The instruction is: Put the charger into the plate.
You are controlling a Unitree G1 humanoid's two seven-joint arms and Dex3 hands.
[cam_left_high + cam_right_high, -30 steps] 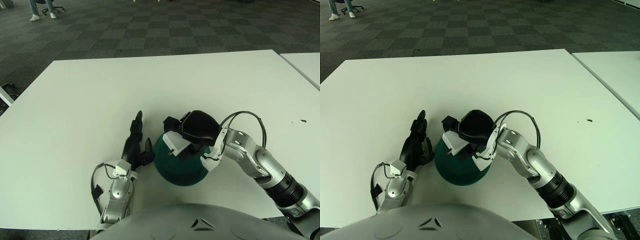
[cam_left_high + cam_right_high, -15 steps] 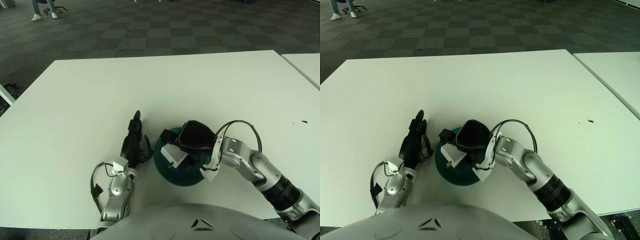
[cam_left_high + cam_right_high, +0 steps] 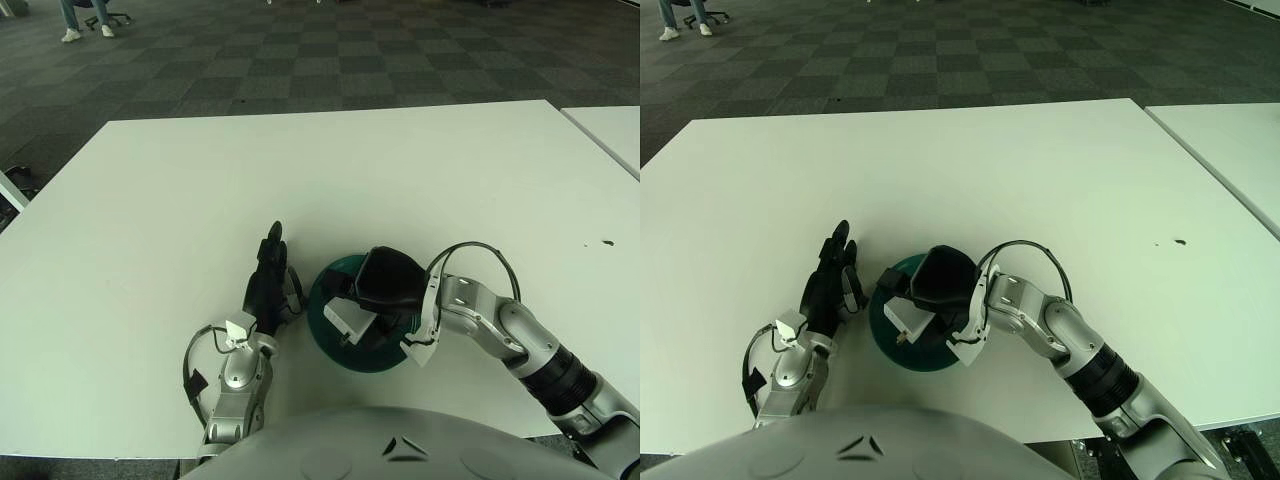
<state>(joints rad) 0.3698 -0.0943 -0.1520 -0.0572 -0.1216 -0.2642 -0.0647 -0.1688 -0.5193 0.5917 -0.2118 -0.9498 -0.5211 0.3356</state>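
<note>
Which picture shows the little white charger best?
The left eye view: the white charger shows a broad face, held by the right hand over the green plate. The right eye view shows it smaller and more tucked under the hand. The left hand shows left of the plate.

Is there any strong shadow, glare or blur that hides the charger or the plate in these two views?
Left eye view: even light, no glare; the right robot hand covers much of the green plate, yet the white charger stays clear. Right eye view: equally sharp, with only a soft shadow around the plate.
</note>
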